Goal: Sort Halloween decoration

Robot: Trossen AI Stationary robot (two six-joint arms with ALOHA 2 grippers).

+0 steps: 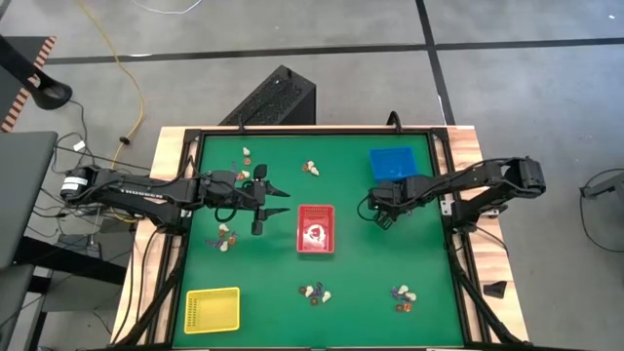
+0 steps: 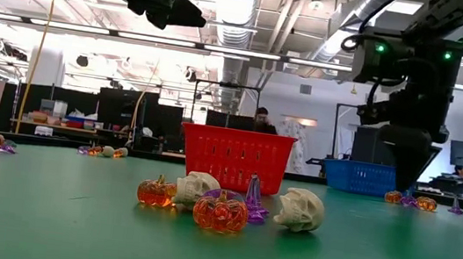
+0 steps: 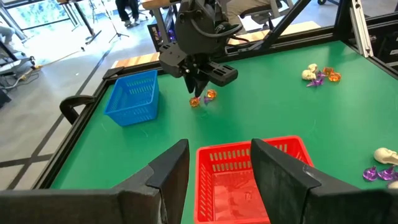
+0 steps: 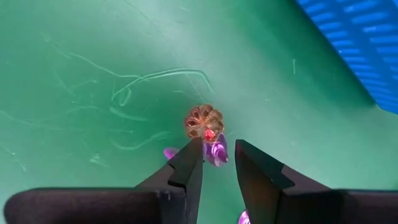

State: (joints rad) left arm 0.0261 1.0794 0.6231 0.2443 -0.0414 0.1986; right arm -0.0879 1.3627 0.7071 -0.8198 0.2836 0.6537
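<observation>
Small clusters of cream skulls, orange pumpkins and purple trinkets lie on the green mat, one of them close in the low view point(image 2: 222, 204). My right gripper point(image 4: 217, 149) points down beside the blue tray point(image 1: 393, 163), its tips low over the mat. It is open by a narrow gap. A purple trinket point(image 4: 216, 152) lies on the mat between its fingertips, with an orange pumpkin point(image 4: 203, 122) just beyond. My left gripper point(image 1: 276, 200) hovers open and empty, left of the red tray point(image 1: 302, 219).
A yellow tray point(image 1: 212, 309) sits at the near left corner. Other trinket clusters point(image 1: 224, 237) lie at the far side point(image 1: 310, 168), by the left arm and along the near side point(image 1: 314, 292) point(image 1: 403, 297). A black frame rims the mat. A person shows in the room behind.
</observation>
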